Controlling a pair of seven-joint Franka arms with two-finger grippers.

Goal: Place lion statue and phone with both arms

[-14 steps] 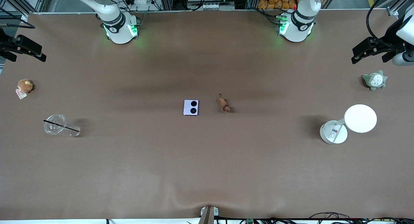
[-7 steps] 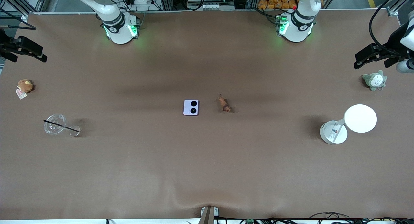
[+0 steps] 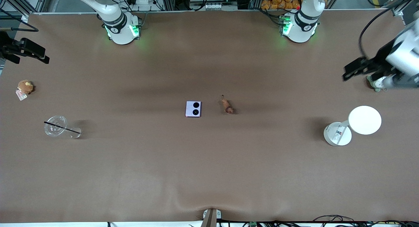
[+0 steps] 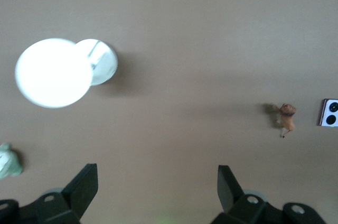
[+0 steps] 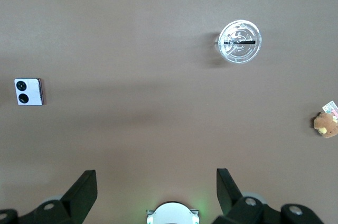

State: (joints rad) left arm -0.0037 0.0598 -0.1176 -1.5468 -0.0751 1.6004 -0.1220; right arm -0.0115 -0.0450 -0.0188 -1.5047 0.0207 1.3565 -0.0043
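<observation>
R tool (image 3: 31, 51) up over worktop (image 3: 209, 168) edge at R arm's end, fingers spread, empty. Phone (image 3: 193, 108) flat mid-worktop, lion statue (image 3: 227, 105) just beside it, apart. L tool (image 3: 355, 68) over L arm's end, spread, empty.

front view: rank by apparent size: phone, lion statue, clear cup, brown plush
1. clear cup, standing upright with a black straw
2. phone
3. brown plush, close to the phone, so that order is unsure
4. lion statue
</observation>
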